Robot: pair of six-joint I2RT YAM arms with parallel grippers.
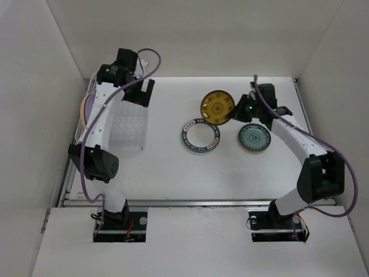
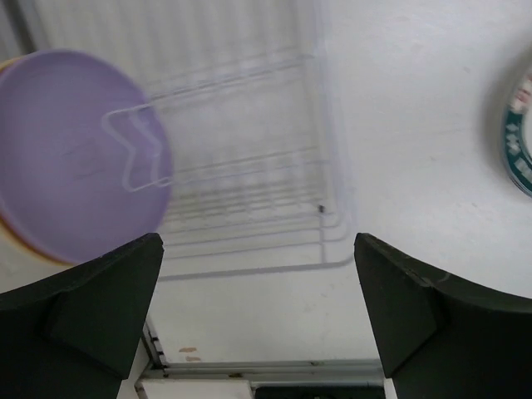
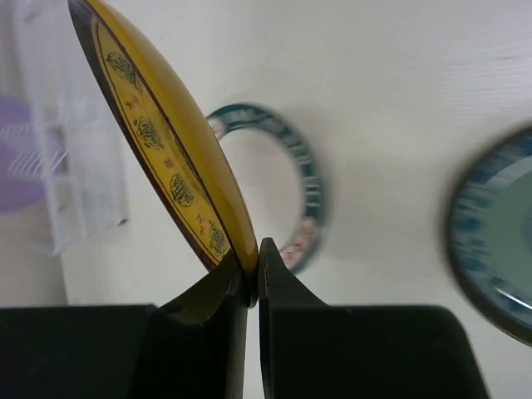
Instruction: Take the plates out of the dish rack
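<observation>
right jaws pinch yellow plate (image 3: pixel 179 158) near teal-rimmed plate (image 1: pixel 200 137); left jaws apart over rack (image 2: pixel 249 179).

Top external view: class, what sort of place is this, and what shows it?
Probably a robot test bench, not a real kitchen: two white robot arms bolted to a white table, plain white walls boxing it in, and a white wire dish rack and round mustard-yellow plate as props.

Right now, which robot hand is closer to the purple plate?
Left. The left gripper hangs open near the purple plate; the right gripper is far across the table, clamping the yellow plate.
</observation>
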